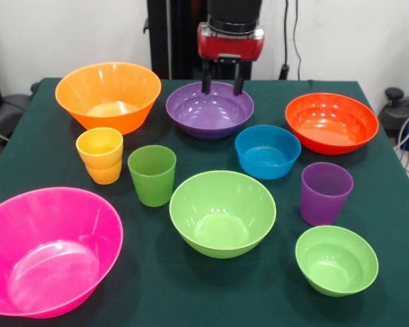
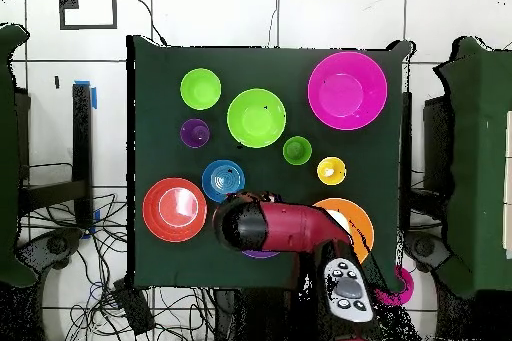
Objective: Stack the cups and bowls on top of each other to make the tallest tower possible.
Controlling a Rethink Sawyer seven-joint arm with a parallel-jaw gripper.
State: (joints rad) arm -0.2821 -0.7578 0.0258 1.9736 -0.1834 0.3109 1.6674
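A dark green cloth covers the table, which stands before a white wall in the front view; the overhead view shows a pale tiled floor with loose black cables lying beside the table. Nothing is stacked: every piece sits apart on the cloth. The gripper hangs above the purple bowl with its two black fingers apart and holding nothing. Beside that bowl sit the orange bowl and the red-orange bowl. The blue bowl lies between the purple bowl and the purple cup. The yellow-orange cup stands just beside the green cup. The lime-green bowl sits mid-table, the small green bowl and the large pink bowl nearest the camera. From overhead the red arm hides most of the purple bowl.
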